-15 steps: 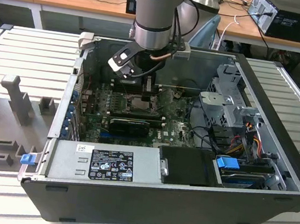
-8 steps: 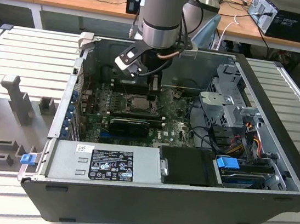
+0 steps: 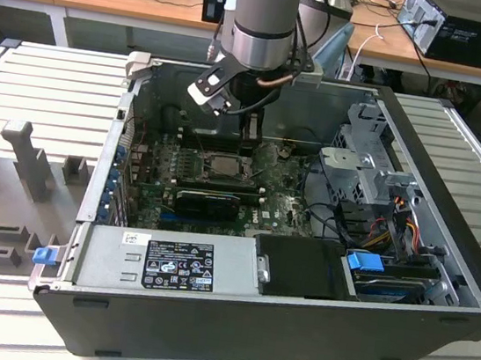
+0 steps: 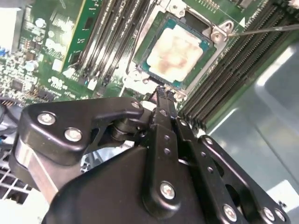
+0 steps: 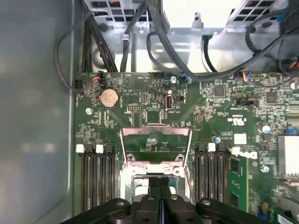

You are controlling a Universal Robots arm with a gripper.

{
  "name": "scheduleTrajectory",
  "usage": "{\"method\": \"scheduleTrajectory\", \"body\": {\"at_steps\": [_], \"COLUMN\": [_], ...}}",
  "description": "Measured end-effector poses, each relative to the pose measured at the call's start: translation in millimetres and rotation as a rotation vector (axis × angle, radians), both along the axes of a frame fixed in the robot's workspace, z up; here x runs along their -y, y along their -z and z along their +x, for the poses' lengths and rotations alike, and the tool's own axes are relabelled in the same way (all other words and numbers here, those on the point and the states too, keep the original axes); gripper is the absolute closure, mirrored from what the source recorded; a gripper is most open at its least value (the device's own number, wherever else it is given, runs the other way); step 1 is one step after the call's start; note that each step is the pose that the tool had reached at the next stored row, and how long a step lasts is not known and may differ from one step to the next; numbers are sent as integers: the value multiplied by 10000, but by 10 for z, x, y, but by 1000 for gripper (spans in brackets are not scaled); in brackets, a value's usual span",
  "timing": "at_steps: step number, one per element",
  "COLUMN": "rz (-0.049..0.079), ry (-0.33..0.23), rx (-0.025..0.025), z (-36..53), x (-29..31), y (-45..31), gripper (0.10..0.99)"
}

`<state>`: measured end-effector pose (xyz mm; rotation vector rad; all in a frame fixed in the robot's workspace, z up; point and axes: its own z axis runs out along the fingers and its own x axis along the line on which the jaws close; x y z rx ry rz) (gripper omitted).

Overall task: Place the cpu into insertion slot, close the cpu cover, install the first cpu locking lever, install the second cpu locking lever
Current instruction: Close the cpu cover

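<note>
While memory slots flank the cpu, the clenched, empty hand seemingly touches the insertion slot.

Cpu (pale beige) sits in insertion slot; cpu cover open.

The cpu lies in the insertion slot, between memory slots on either side.

The exterior view looks from high over the bench, steeply down into the whole open case. Both wrist views sit close over the motherboard, looking past the hand at the slot; the second wrist view tilts nearer.
</note>
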<state>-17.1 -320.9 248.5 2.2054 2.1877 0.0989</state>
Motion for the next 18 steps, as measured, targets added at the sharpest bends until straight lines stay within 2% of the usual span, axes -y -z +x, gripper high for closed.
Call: {"method": "scheduleTrajectory", "body": {"at_steps": [1, 2, 4, 5, 11, 12, 14, 15, 16, 18], "rz": [-1, 2, -1, -4, 0, 4, -1, -1, -1, 0], "ry": [-3, -1, 1, 1, -1, 0, -1, -2, -7, -20], "rx": [-3, -26, -143, -166, -194, -214, -297, -321, -339, -343], "z": [5, 39, 223, 303, 424, 457, 548, 589, 651, 747], "x": [0, -1, 0, 0, -1, -2, -2, -1, -2, -3], "y": [-43, -53, -55, -55, -108, -107, -109, -109, -109, -99], "gripper": [980, 980, 980, 980, 980, 980, 980, 980, 980, 980]}}
